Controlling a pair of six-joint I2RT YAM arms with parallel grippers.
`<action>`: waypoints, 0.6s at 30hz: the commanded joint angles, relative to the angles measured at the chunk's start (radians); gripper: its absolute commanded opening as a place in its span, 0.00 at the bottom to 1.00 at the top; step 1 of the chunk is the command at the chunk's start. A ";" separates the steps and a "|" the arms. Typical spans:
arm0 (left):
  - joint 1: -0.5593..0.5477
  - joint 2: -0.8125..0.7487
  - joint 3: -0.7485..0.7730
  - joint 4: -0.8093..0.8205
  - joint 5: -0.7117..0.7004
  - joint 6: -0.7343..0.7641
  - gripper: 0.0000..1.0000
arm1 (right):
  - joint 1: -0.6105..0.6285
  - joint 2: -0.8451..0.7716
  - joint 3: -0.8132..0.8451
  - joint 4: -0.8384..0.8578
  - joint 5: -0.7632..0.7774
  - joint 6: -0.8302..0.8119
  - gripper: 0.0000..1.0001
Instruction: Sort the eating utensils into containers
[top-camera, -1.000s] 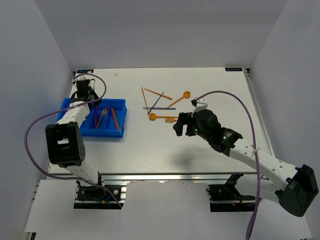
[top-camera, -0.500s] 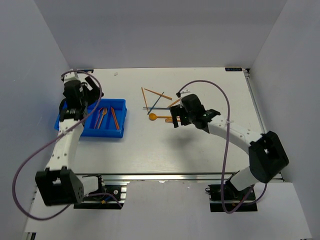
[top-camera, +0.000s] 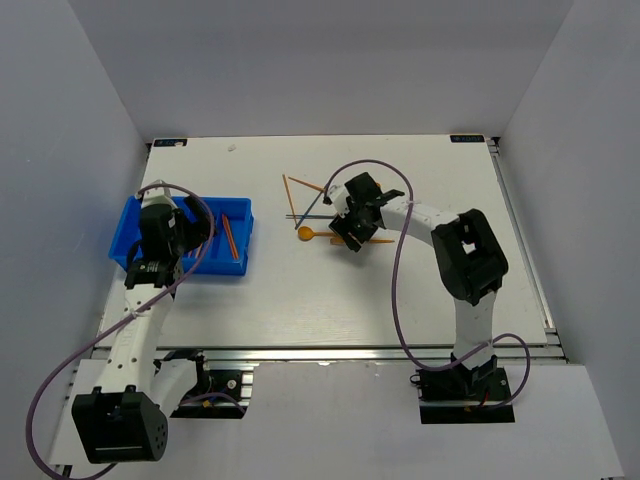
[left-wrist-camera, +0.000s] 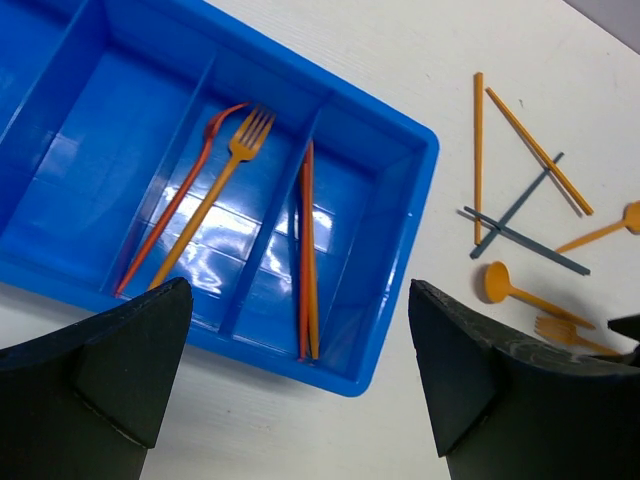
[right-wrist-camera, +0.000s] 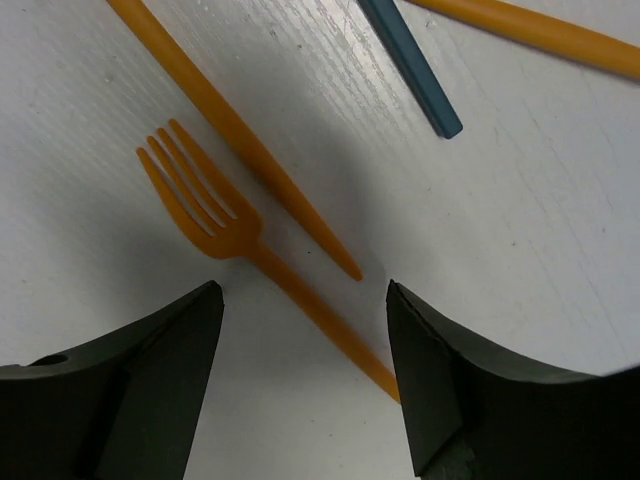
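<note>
The containers are the compartments of a blue bin (top-camera: 244, 238) at the left. In the left wrist view the bin (left-wrist-camera: 404, 250) holds an orange fork (left-wrist-camera: 218, 200) and a red utensil (left-wrist-camera: 172, 215) in one compartment, and two orange sticks (left-wrist-camera: 307, 260) in the one beside it. My left gripper (top-camera: 170, 232) hangs open and empty above the bin's near side (left-wrist-camera: 300, 395). Loose utensils lie mid-table. My right gripper (top-camera: 350, 228) is low over an orange fork (right-wrist-camera: 215, 215), open (right-wrist-camera: 305, 385), with the fork's handle running between its fingers and nothing gripped.
Near the right gripper lie an orange spoon (top-camera: 306, 233), crossed orange sticks (left-wrist-camera: 478, 140) and dark blue sticks (left-wrist-camera: 520, 238). A spoon handle (right-wrist-camera: 235, 135) and a blue stick (right-wrist-camera: 410, 60) lie just beyond the fork. The bin's left compartments look bare.
My left gripper opened and drew back from the bin's far left end toward its near side. My right gripper moved up-left and down over the orange fork, its jaws narrowing a little.
</note>
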 joint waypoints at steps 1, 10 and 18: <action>-0.015 -0.018 0.006 0.013 0.044 0.015 0.98 | -0.005 0.016 0.053 -0.053 -0.080 -0.088 0.70; -0.018 -0.025 0.006 0.013 0.044 0.015 0.98 | -0.010 0.034 -0.007 -0.111 -0.141 -0.042 0.50; -0.016 -0.030 0.003 0.013 0.040 0.015 0.98 | -0.010 0.030 -0.128 -0.056 -0.135 0.035 0.28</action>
